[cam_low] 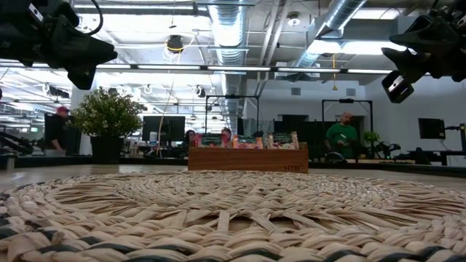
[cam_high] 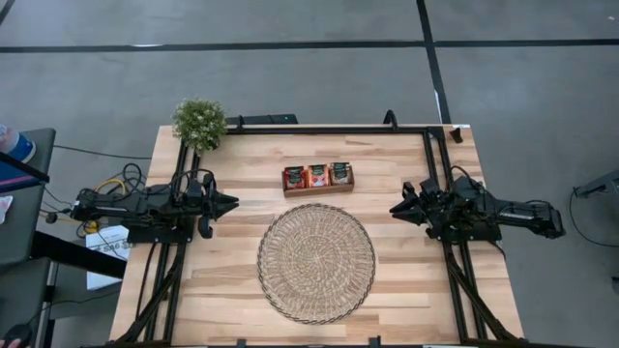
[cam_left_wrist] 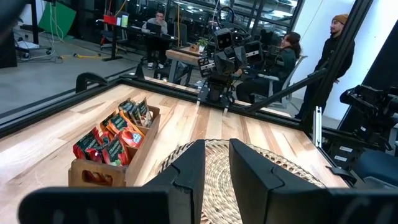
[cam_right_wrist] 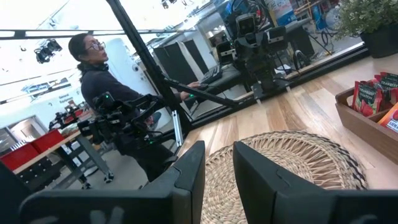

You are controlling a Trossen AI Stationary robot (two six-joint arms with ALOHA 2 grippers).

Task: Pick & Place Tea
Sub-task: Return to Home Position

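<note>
**Left gripper** [cam_high: 235, 202]: at the left edge of the table [cam_high: 406, 290], on a folded arm, pointing inward toward the centre. It is raised off the surface. The fingers stand slightly apart with a narrow slot between them and nothing in it. Judged a rest pose, placed to keep the working area free.

**Potted plant** [cam_high: 199, 123]: back left corner of the table, beyond the left arm and well apart from the tray. It looks like decoration and has no part in the job.

**Tea sachets** [cam_high: 316, 176]: all that show stand on edge inside the wooden tray [cam_high: 286, 191], in three compartments. They are mostly red-orange with green-and-white prints. The count is too small to tell. Standing them packed against the partitions keeps them upright and readable. None shows outside the tray, so the sorting appears complete.

**Woven mat** [cam_high: 316, 262]: round, at table centre, just in front of the tray and between the two arms. No sachet is visible on it. It was probably the pickup area.

**Right gripper** [cam_high: 393, 209]: at the right edge of the table, mirroring the left. It is raised and faces inward. The fingers are parted by a narrow gap and hold nothing, again judged a parked pose.

**People**: several in the room behind the table, none reaching toward it.
</note>
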